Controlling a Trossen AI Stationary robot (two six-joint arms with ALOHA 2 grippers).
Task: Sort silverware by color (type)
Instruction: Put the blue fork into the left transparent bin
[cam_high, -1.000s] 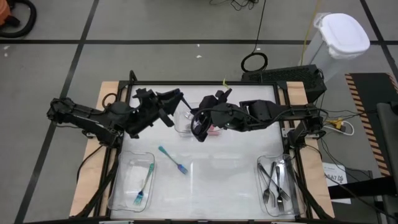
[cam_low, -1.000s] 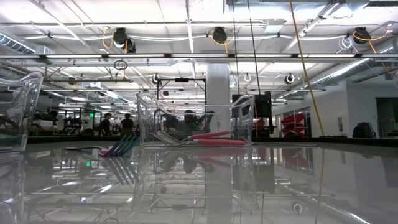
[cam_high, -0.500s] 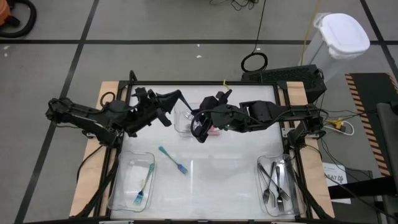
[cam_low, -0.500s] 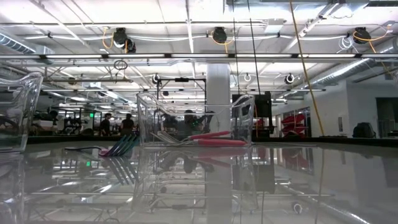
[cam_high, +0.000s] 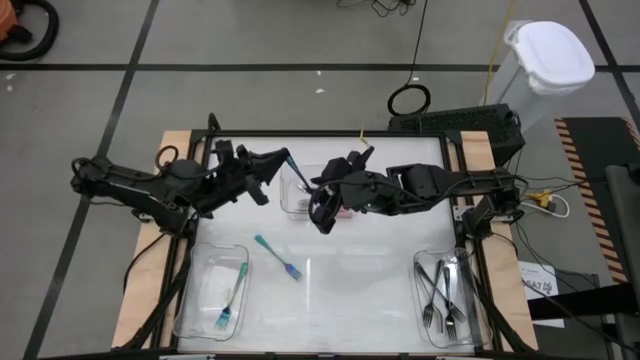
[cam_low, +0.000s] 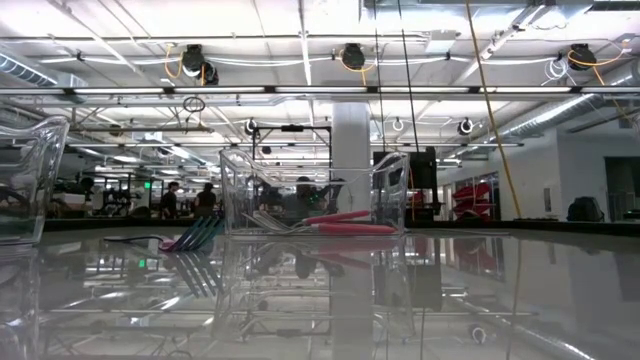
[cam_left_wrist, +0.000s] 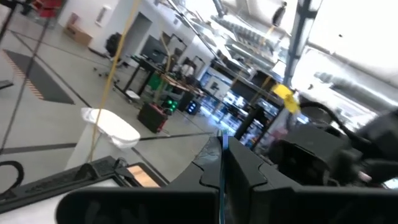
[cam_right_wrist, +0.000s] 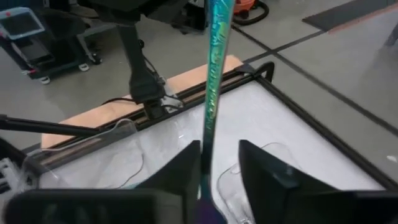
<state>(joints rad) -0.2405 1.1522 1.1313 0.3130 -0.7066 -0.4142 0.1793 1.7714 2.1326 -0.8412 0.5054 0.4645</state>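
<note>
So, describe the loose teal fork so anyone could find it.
In the high view, find the lower-left tray. Just right of it a teal fork lies slanted on the bare tabletop. It is the only piece lying outside a tray; the other teal one lies inside that tray.

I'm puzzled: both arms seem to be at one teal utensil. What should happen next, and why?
Probably the right gripper should back away. Its fingers stand apart around the teal utensil, while the left gripper is shut on it, so the handover looks done. The left arm could then carry it to the tray holding another teal piece.
</note>
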